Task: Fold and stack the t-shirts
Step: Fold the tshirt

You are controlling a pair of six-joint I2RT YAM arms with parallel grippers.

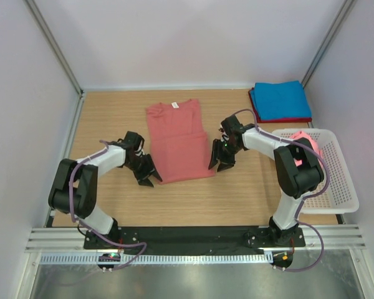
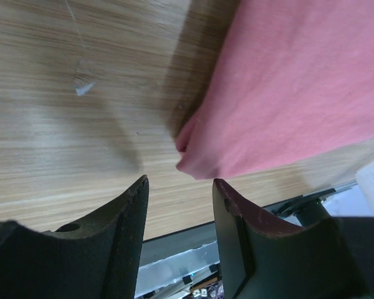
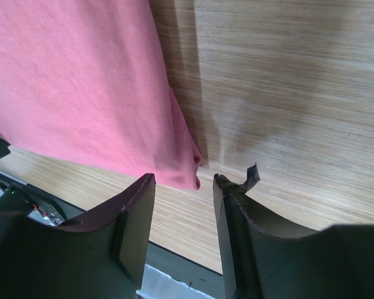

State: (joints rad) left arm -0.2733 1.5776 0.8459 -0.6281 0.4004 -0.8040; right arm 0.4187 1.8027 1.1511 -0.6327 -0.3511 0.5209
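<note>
The wood-grain table (image 1: 112, 118) is walled by pale panels, with a metal rail along its near edge. At the right edge sits a white mesh basket (image 1: 340, 187), partly masked by the right arm. The pink shirt (image 1: 308, 142) lies bunched in the basket's far end, and only a small part of it shows.

The salmon shirt (image 1: 177, 140) lies flat mid-table as a long smooth rectangle, collar at the far end and a white label in the neck. The blue shirt (image 1: 279, 99) sits folded square in the far right corner. Beneath it the dark red shirt (image 1: 287, 120) shows only as a thin edge.

The left end effector (image 1: 146, 177) rests at the salmon shirt's near left corner. Its dark fingers are spread and grip nothing, and the doubled cloth corner lies just ahead of the gap (image 2: 179, 184). The right end effector (image 1: 219, 165) is at the near right corner, also spread and gripping nothing. That folded corner reaches just into its gap (image 3: 184, 180).

A pale fleck (image 2: 81, 87) marks the wood; I cannot tell what it is.
</note>
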